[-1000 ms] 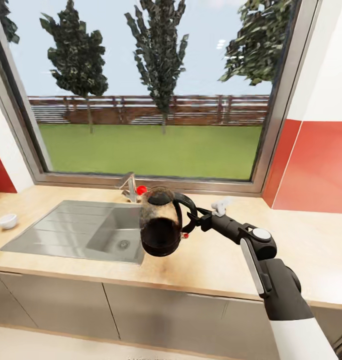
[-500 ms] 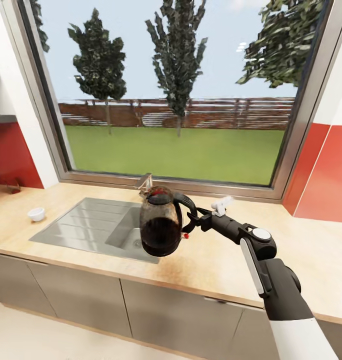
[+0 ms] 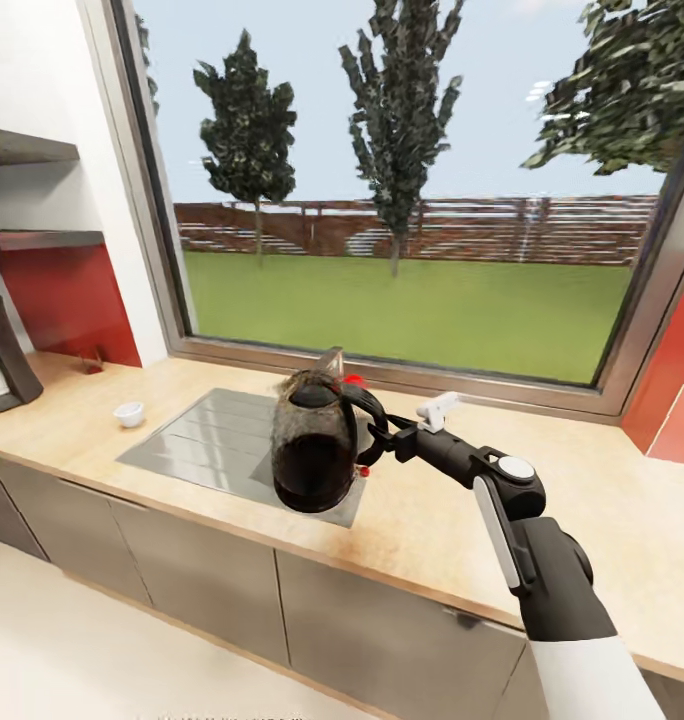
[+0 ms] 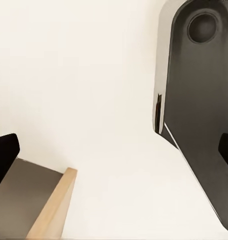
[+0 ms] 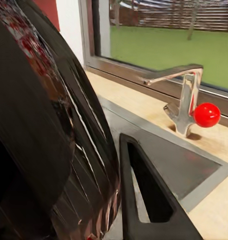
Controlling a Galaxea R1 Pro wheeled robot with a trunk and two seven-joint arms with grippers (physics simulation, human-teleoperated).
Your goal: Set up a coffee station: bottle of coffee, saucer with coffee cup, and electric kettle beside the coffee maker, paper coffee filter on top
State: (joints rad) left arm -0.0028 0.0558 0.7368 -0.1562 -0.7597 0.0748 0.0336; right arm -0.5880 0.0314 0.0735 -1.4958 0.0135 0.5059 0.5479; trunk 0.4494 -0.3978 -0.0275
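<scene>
My right gripper (image 3: 380,441) is shut on the black loop handle of the electric kettle (image 3: 315,455), holding the glass jug upright in the air over the sink's near right corner. The right wrist view sees the kettle's glass wall (image 5: 44,125) from very close. At the far left of the kitchen countertop (image 3: 452,530) stands the black coffee maker (image 3: 2,355), cut off by the picture's edge. A tiny white coffee cup (image 3: 129,413) sits on the counter left of the sink. My left gripper (image 4: 114,155) is open over the pale floor. The bottle of coffee, paper coffee filter and saucer are out of view.
A steel sink (image 3: 212,440) is set into the counter, with a faucet (image 5: 184,100) and red knob (image 5: 206,114) behind the kettle. Two dark wall boards (image 3: 37,240) hang at the upper left. A large window runs along the back. A small dark object (image 3: 90,362) lies near the wall.
The camera has swung left, so the window and sink slid right in the picture and the coffee maker and wall boards came into view. The kettle stays held in my right gripper.
</scene>
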